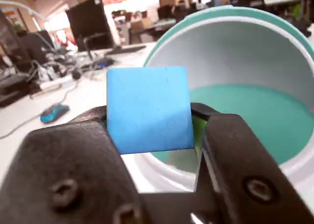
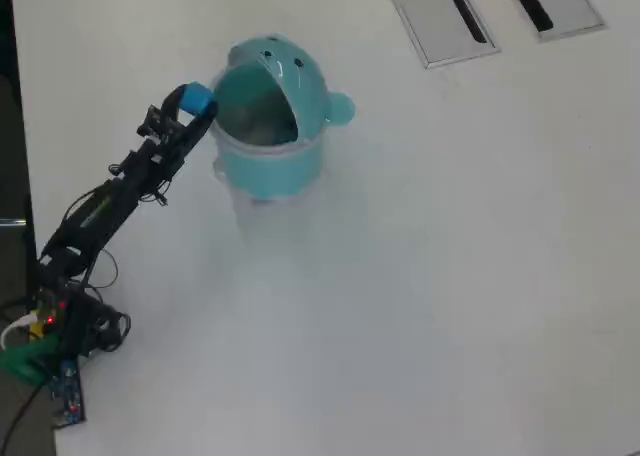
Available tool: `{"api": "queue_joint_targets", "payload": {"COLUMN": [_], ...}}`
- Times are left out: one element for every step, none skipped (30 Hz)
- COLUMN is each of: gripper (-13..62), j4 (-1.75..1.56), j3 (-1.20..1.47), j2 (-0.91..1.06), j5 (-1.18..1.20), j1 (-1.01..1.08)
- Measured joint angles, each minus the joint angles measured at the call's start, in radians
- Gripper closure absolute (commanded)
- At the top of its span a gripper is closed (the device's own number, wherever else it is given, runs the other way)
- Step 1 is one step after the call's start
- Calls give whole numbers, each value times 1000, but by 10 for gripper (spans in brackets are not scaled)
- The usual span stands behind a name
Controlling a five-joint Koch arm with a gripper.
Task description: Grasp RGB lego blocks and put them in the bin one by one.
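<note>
Wrist view gives you the blue block [image 1: 148,109] filling the middle, clamped between the two black jaws of your gripper [image 1: 152,130], right at the open mouth of the teal bin [image 1: 230,37]. From overhead, your arm [image 2: 110,201] reaches up from the lower left, the block [image 2: 198,99] held just beside the bin's [image 2: 290,171] left rim above the white table [image 2: 450,276]. Two grey slotted panels [image 2: 440,21] lie at the top.
</note>
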Motion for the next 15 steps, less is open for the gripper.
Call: {"api": "queue_joint_targets", "payload": {"gripper": [394, 394, 394, 394, 394, 394, 394, 394, 394, 394, 394, 394, 394, 394, 394], "j4": [2, 2, 0, 0, 2, 2, 6, 11, 17, 20, 25, 40, 63, 63, 86], "j3": [-54, -63, -104, -127, -144, -149, -156, -170, -201, -210, -221, -249, -282, -295, -336], "j2": [-38, -43, -81, -106, -132, -137, -150, -164, -186, -199, -204, -218, -245, -261, -284], "j5": [-14, -17, -34, -40, -40, -40, -40, -43, -48, -48, -48, -48, -48, -48, -48], "j1": [-8, -9, -15, -15, -15, -17, -17, -15, -14, -11, -11, -11, -9, -8, -2]}}
